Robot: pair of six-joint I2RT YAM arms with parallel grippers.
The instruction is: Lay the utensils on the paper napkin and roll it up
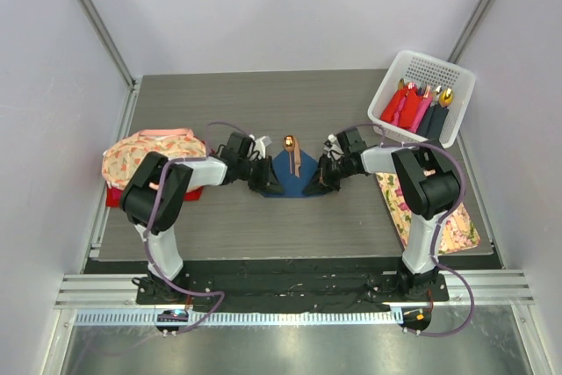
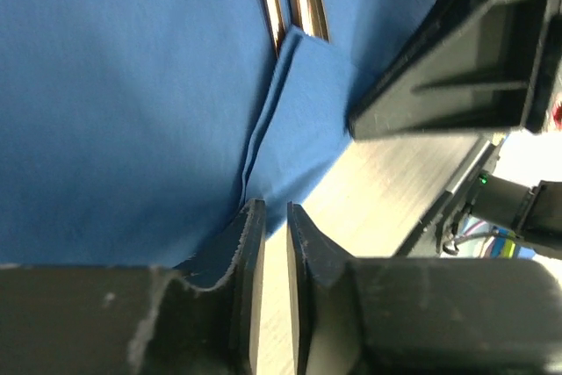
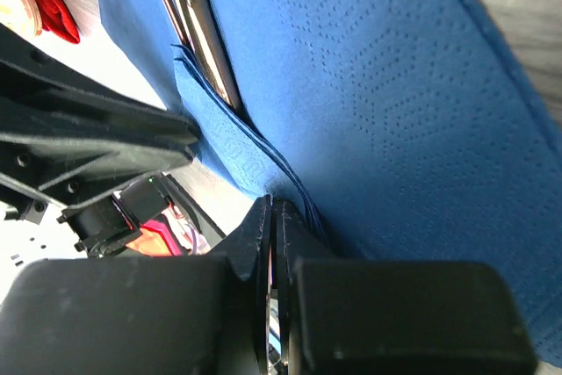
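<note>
**Utensils lie on the paper napkin, with both grippers at its near fold**

We see the copper pieces lying along the middle of the napkin, with the spoon bowl just past its far edge. The right gripper is clenched on the napkin's layered near edge. The left gripper shows a slit between its fingers, so we cannot tell whether it grips. If only one side holds, we judge the thin paper may skew or tear, letting the cutlery slide off.

The utensils lie on the napkin in the middle of the surface, between a left cloth and a right cloth, with a basket far right.
</note>
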